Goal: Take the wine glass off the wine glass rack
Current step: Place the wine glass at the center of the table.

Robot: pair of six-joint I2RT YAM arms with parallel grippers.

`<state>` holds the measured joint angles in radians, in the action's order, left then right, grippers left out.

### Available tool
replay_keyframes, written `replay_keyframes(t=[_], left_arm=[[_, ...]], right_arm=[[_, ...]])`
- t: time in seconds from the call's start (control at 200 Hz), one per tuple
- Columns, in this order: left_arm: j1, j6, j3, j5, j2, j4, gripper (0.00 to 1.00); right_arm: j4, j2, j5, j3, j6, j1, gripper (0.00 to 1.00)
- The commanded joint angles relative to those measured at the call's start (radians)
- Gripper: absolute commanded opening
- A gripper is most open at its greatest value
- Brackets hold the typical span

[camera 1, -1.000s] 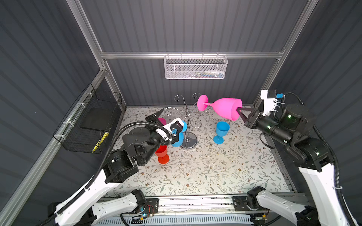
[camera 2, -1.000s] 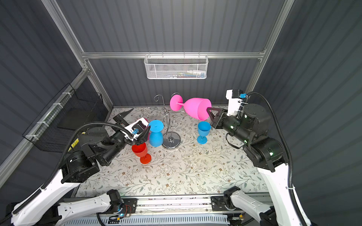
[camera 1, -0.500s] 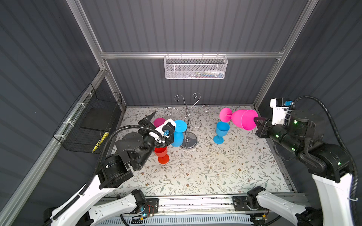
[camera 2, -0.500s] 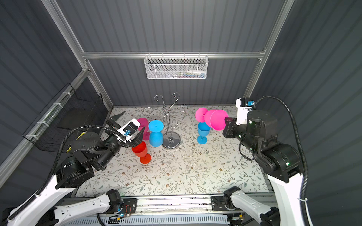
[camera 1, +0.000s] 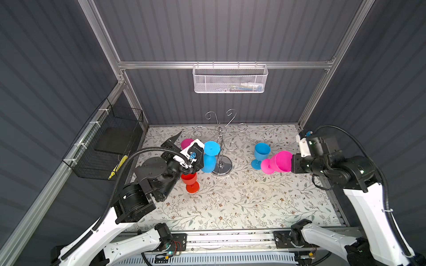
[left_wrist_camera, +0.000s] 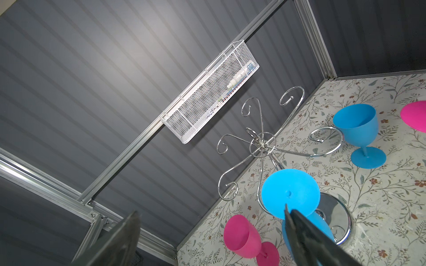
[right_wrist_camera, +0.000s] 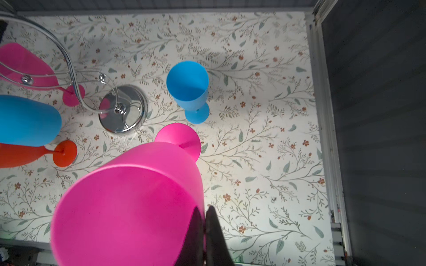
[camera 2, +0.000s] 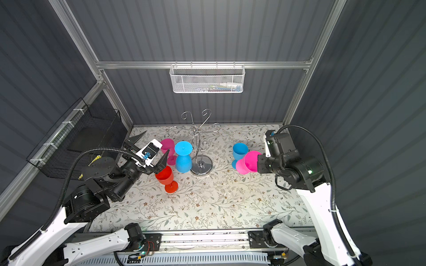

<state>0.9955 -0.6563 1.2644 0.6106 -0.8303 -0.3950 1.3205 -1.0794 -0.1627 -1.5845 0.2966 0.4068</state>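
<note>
Presently, near to far:

- Worktop (camera 1: pixel 230 202): flat surface under a flower-printed sheet.
- Red plastic wine glass (camera 1: pixel 190 180): upright on the worktop, left of centre.
- Right tool (camera 1: pixel 291 164): pinched narrow on the rim of a pink plastic wine glass (camera 1: pixel 277 162). The glass lies on its side in the air at the right, foot pointing left, well apart from the rack. Judged off the rack but not yet set down.
- Left tool (camera 2: pixel 156 141): jaws spread wide, holding nothing, just beside the next item.
- Blue plastic wine glass (camera 1: pixel 208 161): upside down, foot uppermost, apparently hung on a rack arm. Judged the only glass left to remove.
- Shiny chrome wire wine glass rack (camera 1: pixel 224 167): round disc base, thin post, scroll-ended arms. It stands at centre, and the other arms look bare.
- Second blue plastic wine glass (camera 1: pixel 261 152): upright, right of the rack.
- Second pink plastic wine glass (camera 2: pixel 167 145): upright, far left, beyond the left tool.
- Black wire basket (camera 1: pixel 110 147): on the left wall.
- White mesh basket (camera 1: pixel 230 80): on the far wall.

Writing: none readable. The small items in both baskets are too small to make out.
</note>
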Motion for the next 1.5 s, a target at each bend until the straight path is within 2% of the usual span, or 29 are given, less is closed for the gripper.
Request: replay_keyframes(t=[0.0, 0.225, 0.54, 0.85, 1.496], left_arm=[[0.004, 0.034, -0.010, 0.002, 0.003, 0.033, 1.00], [0.004, 0.057, -0.015, -0.023, -0.011, 0.030, 1.00], [0.003, 0.071, -0.020, -0.037, -0.015, 0.029, 1.00], [0.003, 0.089, -0.028, -0.041, -0.012, 0.021, 1.00], [0.003, 0.134, -0.043, -0.037, -0.007, 0.015, 1.00]], right_arm=[[0.029, -0.015, 0.061, 0.027, 0.024, 0.008, 0.00], [-0.004, -0.099, 0.097, 0.098, 0.038, 0.038, 0.00], [-0.094, -0.158, 0.051, 0.208, 0.062, 0.106, 0.00], [-0.176, -0.189, 0.048, 0.302, 0.082, 0.120, 0.00], [-0.217, -0.223, -0.042, 0.373, 0.118, 0.156, 0.00]])
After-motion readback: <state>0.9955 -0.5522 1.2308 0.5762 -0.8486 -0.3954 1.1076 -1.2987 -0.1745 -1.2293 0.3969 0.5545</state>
